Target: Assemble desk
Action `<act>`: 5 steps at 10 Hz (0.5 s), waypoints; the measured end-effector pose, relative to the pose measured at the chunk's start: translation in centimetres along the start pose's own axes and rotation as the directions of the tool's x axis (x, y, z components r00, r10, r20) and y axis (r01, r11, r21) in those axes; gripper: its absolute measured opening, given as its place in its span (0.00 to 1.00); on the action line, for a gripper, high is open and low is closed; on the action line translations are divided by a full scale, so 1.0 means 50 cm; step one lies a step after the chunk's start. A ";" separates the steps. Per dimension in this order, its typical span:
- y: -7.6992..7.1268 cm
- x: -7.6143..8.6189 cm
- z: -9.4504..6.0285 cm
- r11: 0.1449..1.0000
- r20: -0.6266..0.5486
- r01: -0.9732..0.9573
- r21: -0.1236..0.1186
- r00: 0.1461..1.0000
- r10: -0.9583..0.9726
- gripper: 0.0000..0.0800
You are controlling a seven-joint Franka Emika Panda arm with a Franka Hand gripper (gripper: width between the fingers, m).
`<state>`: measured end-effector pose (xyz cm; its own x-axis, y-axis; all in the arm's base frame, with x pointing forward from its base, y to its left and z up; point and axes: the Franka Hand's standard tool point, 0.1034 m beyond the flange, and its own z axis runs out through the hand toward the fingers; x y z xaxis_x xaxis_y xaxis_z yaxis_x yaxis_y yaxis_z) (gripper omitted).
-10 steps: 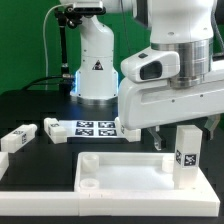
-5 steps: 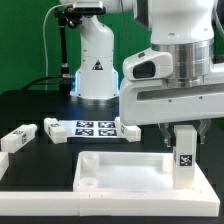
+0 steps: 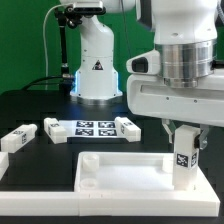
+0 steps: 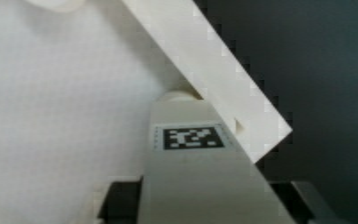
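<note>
The desk top (image 3: pixel 125 182), a white tray with a raised rim, lies at the front of the black table. One white leg (image 3: pixel 184 160) with a square tag stands upright in its corner on the exterior view's right. My gripper (image 3: pixel 184 134) comes down from above and is shut on this leg's upper end. In the wrist view the tagged leg (image 4: pixel 194 165) fills the gap between my dark fingers (image 4: pixel 126 200), and its far end meets the tray's rim (image 4: pixel 202 70) at the corner. Whether the leg is seated there is hidden.
The marker board (image 3: pixel 90 127) lies behind the tray. Loose white legs lie at the exterior view's left (image 3: pixel 18 139), at the board's left end (image 3: pixel 52 127) and at its right end (image 3: pixel 128 127). The arm's white base (image 3: pixel 97 60) stands at the back.
My gripper has turned in place over the upright leg and closed on it. The leg still stands in the tray's corner.
</note>
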<state>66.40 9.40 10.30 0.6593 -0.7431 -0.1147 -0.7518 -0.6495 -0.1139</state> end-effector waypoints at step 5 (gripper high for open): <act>-0.001 -0.010 0.003 0.895 0.061 -0.446 0.026 0.894 0.444 0.36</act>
<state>66.14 9.82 10.22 0.2562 -0.9429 -0.2128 -0.9664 -0.2455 -0.0761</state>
